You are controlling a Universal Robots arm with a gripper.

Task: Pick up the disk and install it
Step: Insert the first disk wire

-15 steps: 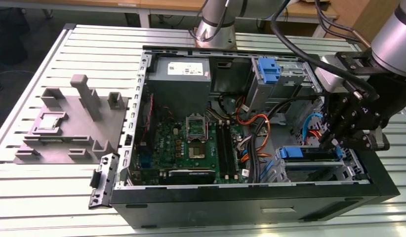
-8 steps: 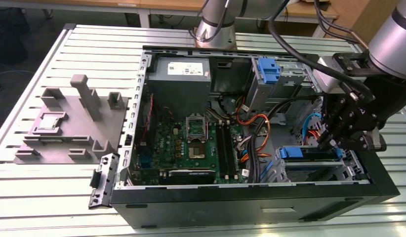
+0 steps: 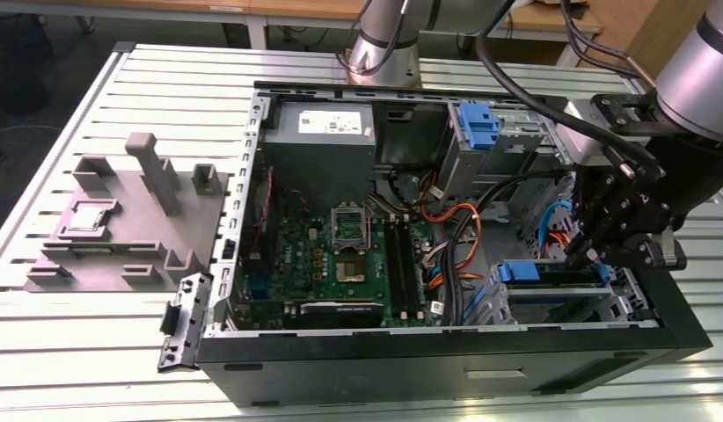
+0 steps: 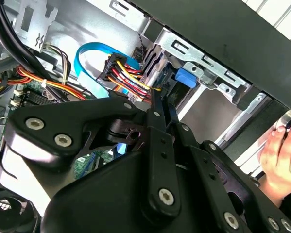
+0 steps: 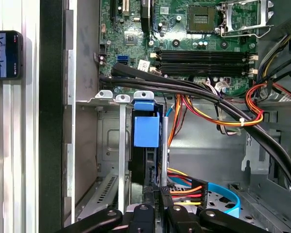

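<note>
Black gripper (image 5: pixel 157 194) links are crowding both wrist views; its two fingers (image 5: pixel 149 196) are pinching the one disk (image 5: pixel 146 145), which is standing on edge in the drive bay (image 5: pixel 109 145) of the open computer case (image 3: pixel 456 356). One hand (image 4: pixel 276 155) is showing beside the case, and one phone (image 5: pixel 5 54) is lying on the table (image 3: pixel 91 330).
</note>
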